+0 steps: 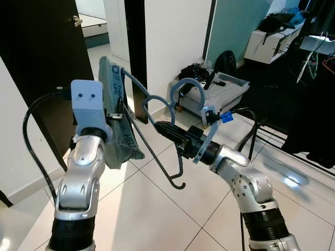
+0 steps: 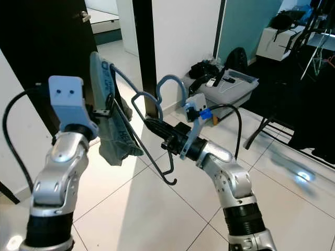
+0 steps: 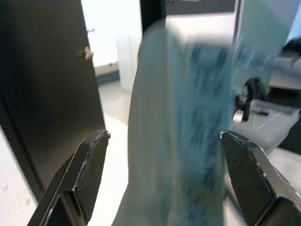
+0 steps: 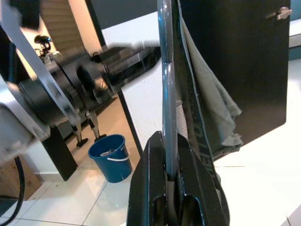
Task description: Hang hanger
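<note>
Clamped in the right gripper above the tiled floor, the hanger with its garment between the spread left gripper is best kept level until a rail is reached.

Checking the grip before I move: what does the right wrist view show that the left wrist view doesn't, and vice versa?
Right wrist view: the right end effector shut on the dark metal hanger, and a blue plastic bucket on the floor.
Left wrist view: the left end effector open, fingers either side of the cloth, and a pale storage box.
Both: the grey-green printed garment and the dark door.
</note>
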Robot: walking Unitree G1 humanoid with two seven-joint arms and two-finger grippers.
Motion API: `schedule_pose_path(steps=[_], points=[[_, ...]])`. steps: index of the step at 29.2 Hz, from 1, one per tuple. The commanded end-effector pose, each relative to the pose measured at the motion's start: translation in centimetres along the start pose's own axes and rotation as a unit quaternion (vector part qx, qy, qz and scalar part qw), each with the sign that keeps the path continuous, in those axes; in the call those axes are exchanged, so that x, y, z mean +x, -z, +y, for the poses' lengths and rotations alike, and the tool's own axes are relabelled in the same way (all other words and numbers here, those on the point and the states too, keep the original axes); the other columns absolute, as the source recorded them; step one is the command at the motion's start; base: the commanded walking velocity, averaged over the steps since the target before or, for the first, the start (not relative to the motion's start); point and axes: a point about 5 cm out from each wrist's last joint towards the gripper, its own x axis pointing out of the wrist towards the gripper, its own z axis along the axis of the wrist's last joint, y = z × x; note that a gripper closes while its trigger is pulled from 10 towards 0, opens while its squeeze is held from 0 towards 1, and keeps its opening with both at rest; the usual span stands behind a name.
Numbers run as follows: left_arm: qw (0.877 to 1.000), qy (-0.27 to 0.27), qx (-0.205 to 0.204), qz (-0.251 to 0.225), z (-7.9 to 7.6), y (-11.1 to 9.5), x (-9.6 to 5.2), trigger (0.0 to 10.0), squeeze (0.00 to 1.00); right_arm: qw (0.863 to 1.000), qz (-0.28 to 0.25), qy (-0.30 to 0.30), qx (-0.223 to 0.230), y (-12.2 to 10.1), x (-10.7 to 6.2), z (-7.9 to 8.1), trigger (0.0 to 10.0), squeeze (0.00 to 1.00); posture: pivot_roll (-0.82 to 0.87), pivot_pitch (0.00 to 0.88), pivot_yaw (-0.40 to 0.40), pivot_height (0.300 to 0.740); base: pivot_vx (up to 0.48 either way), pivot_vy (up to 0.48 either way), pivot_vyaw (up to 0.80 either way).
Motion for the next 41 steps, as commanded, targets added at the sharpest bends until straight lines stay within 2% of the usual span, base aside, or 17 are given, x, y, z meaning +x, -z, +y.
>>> schedule_pose_path(steps=[1, 9, 23, 32, 33, 35, 37, 38, 39, 41], points=[[1.0, 0.01, 0.004, -0.008, -0.3, -0.1, 0.1, 10.0, 0.0, 1.0, -0.02, 0.002, -0.005, -0.8, 0.1, -0.3, 10.0, 0.0, -0.02, 0.0, 0.007, 0.74, 0.0, 0.0, 0.0], [1.0, 0.022, 0.007, 0.001, -1.5, 0.5, -0.4, 10.0, 0.0, 1.0, -0.029, 0.005, -0.004, -0.9, 0.3, -0.3, 10.0, 0.0, -0.01, 0.0, 0.004, 0.74, 0.0, 0.0, 0.0], [1.0, 0.011, 0.004, 0.003, -0.5, 0.3, -0.1, 10.0, 0.0, 0.999, -0.032, -0.01, 0.014, -0.5, 0.3, 0.7, 10.0, 0.0, -0.01, 0.0, 0.018, 0.74, 0.0, 0.0, 0.0], [1.0, 0.013, 0.008, 0.002, -0.6, 0.2, -0.1, 10.0, 0.0, 0.999, -0.032, -0.02, 0.017, -0.5, 0.4, 1.2, 10.0, 0.0, 0.0, 0.0, 0.017, 0.74, 0.0, 0.0, 0.0], [0.999, 0.015, 0.03, -0.013, -0.7, -0.2, 0.1, 10.0, 0.0, 0.999, -0.028, -0.03, 0.02, -0.3, 0.3, 1.6, 10.0, 0.0, 0.01, 0.0, 0.016, 0.74, 0.0, 0.0, 0.0], [0.999, 0.016, 0.046, -0.025, -0.7, -0.6, 0.2, 10.0, 0.0, 0.999, -0.025, -0.037, 0.022, -0.2, 0.3, 1.9, 10.0, 0.0, 0.01, 0.0, 0.02, 0.74, 0.0, 0.0, 0.0], [0.999, 0.016, 0.046, -0.025, -0.7, -0.6, 0.2, 10.0, 0.0, 0.999, -0.025, -0.037, 0.022, -0.2, 0.3, 1.9, 10.0, 0.0, 0.01, 0.0, 0.02, 0.74, 0.0, 0.0, 0.0], [0.998, 0.015, 0.058, -0.035, -0.8, -1.1, 0.4, 9.8, 0.0, 0.999, -0.021, -0.041, 0.024, 0.0, 0.3, 2.1, 10.0, 0.0, 0.0, 0.0, 0.018, 0.74, 0.0, 0.0, 0.0], [0.997, 0.011, 0.069, -0.046, -0.6, -1.5, 0.5, 3.2, 0.0, 0.999, -0.019, -0.044, 0.026, 0.1, 0.3, 2.3, 10.0, 0.0, 0.0, 0.0, 0.017, 0.74, 0.0, 0.0, 0.0], [0.996, 0.006, 0.071, -0.051, -0.5, -1.7, 0.5, 2.9, 0.0, 0.998, -0.018, -0.045, 0.027, 0.2, 0.2, 2.4, 10.0, 0.0, 0.0, 0.0, 0.017, 0.74, 0.0, 0.0, 0.0]])
